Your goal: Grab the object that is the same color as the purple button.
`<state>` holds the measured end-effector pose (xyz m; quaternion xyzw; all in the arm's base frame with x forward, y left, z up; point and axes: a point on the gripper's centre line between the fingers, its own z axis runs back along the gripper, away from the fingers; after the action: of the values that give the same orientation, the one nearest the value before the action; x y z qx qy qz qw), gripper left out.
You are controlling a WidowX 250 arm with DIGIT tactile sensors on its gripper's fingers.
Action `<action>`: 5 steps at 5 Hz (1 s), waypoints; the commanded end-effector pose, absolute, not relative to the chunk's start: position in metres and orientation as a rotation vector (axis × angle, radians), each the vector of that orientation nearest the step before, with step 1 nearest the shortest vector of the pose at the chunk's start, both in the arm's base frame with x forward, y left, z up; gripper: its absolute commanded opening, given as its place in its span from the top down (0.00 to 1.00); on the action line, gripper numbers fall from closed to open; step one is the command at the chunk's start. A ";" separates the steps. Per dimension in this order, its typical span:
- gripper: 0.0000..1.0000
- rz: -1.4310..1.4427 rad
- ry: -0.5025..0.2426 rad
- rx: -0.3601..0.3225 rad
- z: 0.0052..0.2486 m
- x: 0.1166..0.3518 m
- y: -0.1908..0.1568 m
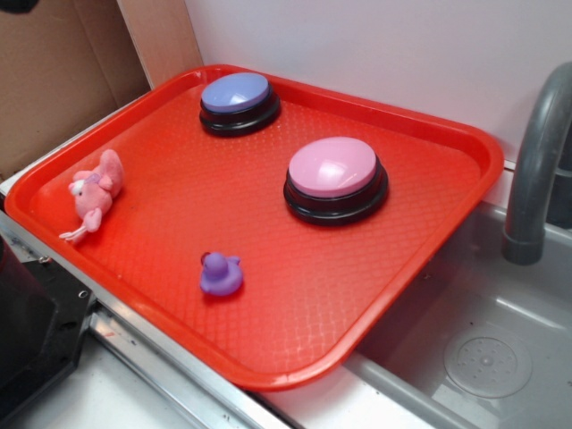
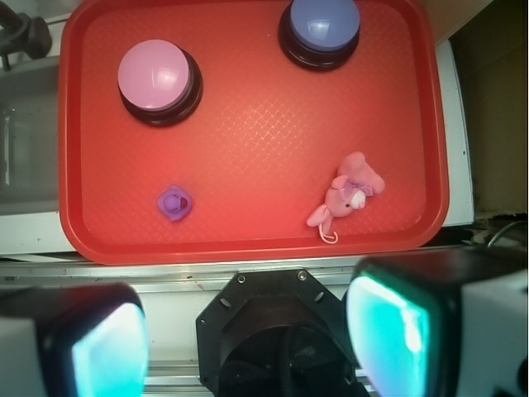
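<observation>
A tiny glossy purple rubber duck point(image 1: 221, 273) sits on the red tray point(image 1: 420, 241) near its front edge; it also shows in the wrist view point(image 2: 174, 203). The bluish-purple dome button point(image 1: 238, 100) with a black base stands at the tray's back; in the wrist view it is at the top point(image 2: 320, 29). My gripper point(image 2: 248, 339) is open and empty, high above and short of the tray's near edge, over the robot's black base. Its fingers point(image 2: 397, 331) frame the bottom of the wrist view. The gripper is out of the exterior view.
A pink dome button point(image 1: 335, 177) with a black base stands mid-tray right. A pink plush animal point(image 1: 94, 192) lies at the tray's left edge. A grey sink point(image 1: 487, 357) with a faucet point(image 1: 536, 161) lies to the right. Cardboard point(image 1: 54, 71) stands behind left.
</observation>
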<state>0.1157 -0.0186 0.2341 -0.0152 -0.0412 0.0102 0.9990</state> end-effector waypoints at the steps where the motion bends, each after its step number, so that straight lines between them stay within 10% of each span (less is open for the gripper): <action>1: 0.00 0.020 -0.082 -0.030 0.234 0.116 -0.019; 5: 0.00 -0.961 -0.007 -0.024 0.114 0.125 -0.071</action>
<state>0.1274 -0.0708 0.1102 -0.0109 0.0077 -0.4559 0.8899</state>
